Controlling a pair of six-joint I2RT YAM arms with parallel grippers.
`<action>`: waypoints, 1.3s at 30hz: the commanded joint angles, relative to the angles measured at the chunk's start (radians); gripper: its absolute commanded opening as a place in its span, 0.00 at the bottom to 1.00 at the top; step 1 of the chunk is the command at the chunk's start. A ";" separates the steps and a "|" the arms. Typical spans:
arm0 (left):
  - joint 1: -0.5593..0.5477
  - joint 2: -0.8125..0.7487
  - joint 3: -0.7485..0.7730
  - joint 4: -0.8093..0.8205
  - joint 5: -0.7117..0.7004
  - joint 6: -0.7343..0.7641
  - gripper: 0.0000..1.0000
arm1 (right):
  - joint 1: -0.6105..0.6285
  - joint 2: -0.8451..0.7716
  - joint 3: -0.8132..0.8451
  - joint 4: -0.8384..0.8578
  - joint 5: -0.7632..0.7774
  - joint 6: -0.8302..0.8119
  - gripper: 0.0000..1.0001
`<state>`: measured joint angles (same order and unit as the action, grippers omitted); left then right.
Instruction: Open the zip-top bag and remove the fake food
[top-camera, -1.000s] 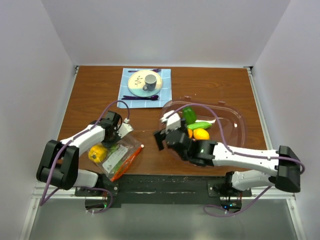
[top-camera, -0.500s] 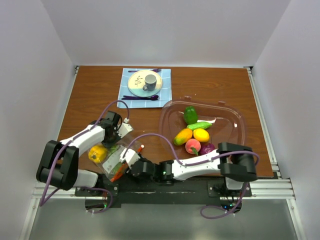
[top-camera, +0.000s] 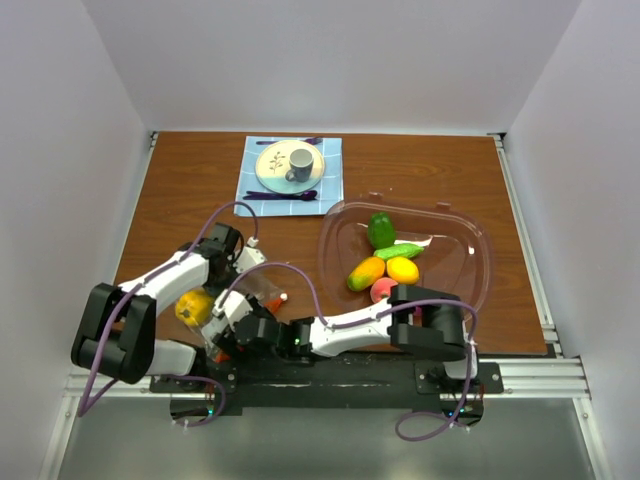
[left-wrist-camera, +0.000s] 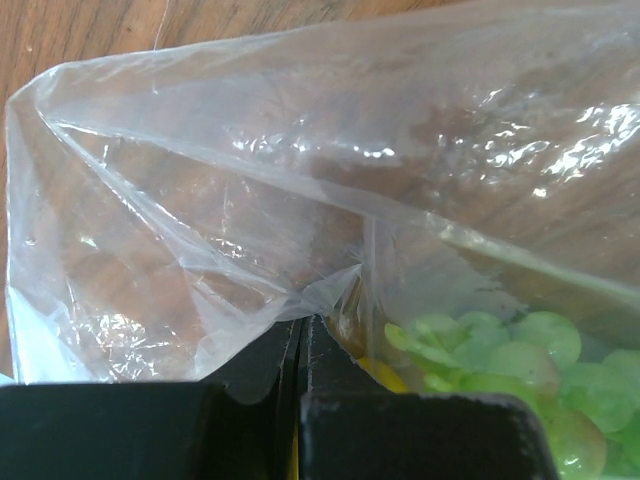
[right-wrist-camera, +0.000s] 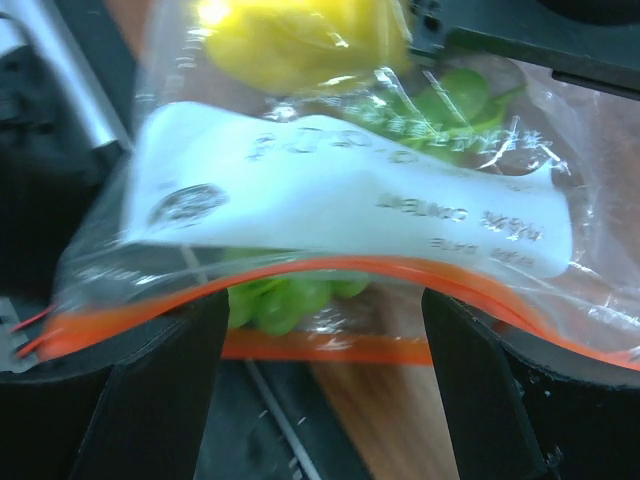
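Note:
The zip-top bag (top-camera: 243, 305) lies at the near left, clear with an orange-red zipper strip (right-wrist-camera: 330, 272). My left gripper (top-camera: 243, 262) is shut on the bag's far corner; in the left wrist view the jaws (left-wrist-camera: 302, 325) pinch the plastic. Green grapes (left-wrist-camera: 480, 350) and a yellow piece (top-camera: 193, 307) show through the bag. My right gripper (top-camera: 222, 335) is open at the bag's mouth. In the right wrist view its fingers (right-wrist-camera: 150, 380) stand either side of the gaping zipper strips, with grapes (right-wrist-camera: 285, 300) just inside. More fake food lies in the bowl: a green pepper (top-camera: 379, 228) and an orange piece (top-camera: 365, 272).
The large clear bowl (top-camera: 470, 240) sits at the right. A blue cloth (top-camera: 252, 195) with a plate, a grey cup (top-camera: 299, 165) and purple cutlery is at the back centre. The right arm (top-camera: 350, 330) stretches along the table's near edge.
My right arm has swung from the bowl to the near left and now has its open gripper at the bag's mouth. The left gripper has kept its hold on the bag corner.

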<state>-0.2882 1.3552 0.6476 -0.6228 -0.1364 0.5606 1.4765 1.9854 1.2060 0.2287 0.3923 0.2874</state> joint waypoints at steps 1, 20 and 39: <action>0.000 -0.016 -0.022 -0.029 0.035 -0.010 0.00 | -0.030 0.026 0.063 0.054 -0.001 0.019 0.82; 0.001 -0.015 -0.054 0.014 -0.002 0.004 0.00 | -0.064 -0.120 -0.149 0.078 0.011 0.111 0.00; 0.004 0.028 0.006 0.020 0.032 -0.021 0.00 | -0.053 -0.785 -0.414 -0.354 0.057 0.148 0.00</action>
<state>-0.2882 1.3491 0.6334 -0.6102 -0.1669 0.5610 1.4200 1.4307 0.8471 -0.0025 0.4091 0.4084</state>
